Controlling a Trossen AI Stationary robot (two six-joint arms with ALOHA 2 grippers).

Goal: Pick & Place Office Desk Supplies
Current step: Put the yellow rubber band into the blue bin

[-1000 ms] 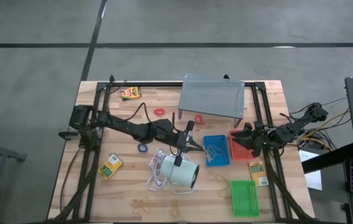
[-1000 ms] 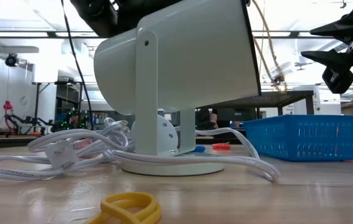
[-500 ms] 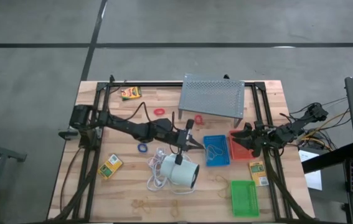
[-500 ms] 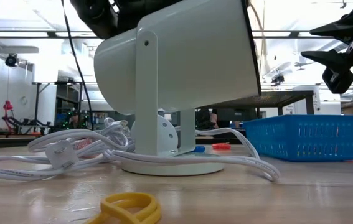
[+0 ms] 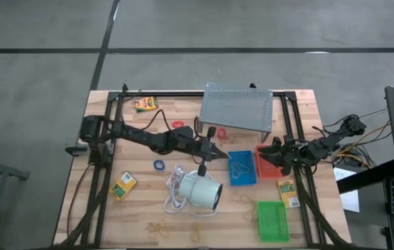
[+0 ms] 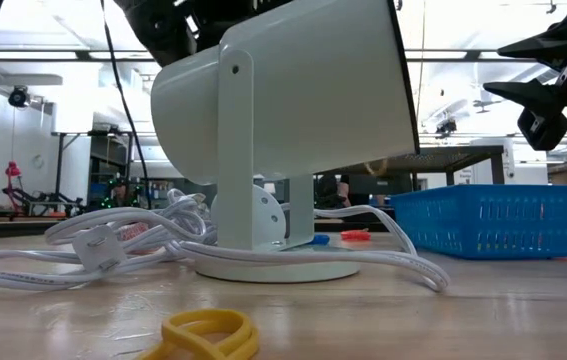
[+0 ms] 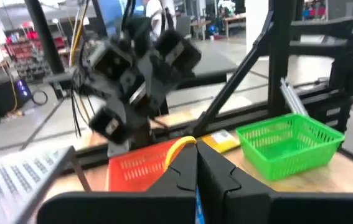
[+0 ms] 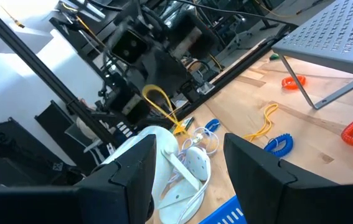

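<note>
My left hand (image 5: pixel 214 151) is closed on a tan rubber band (image 8: pixel 159 101), held above the bench (image 5: pixel 141 201) just beside the blue tray (image 5: pixel 241 169), while my right hand (image 5: pixel 269 156) waits partly open over the red tray (image 5: pixel 267 165).

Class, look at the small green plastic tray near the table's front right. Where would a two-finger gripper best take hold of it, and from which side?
Grip one thin side wall of the small green plastic tray, one finger inside and one outside, coming straight down from above. It sits flat with its open top upward, and its whole width looks broad for the fingers. The long wall away from the yellow-orange printed box seems easiest to reach.
</note>
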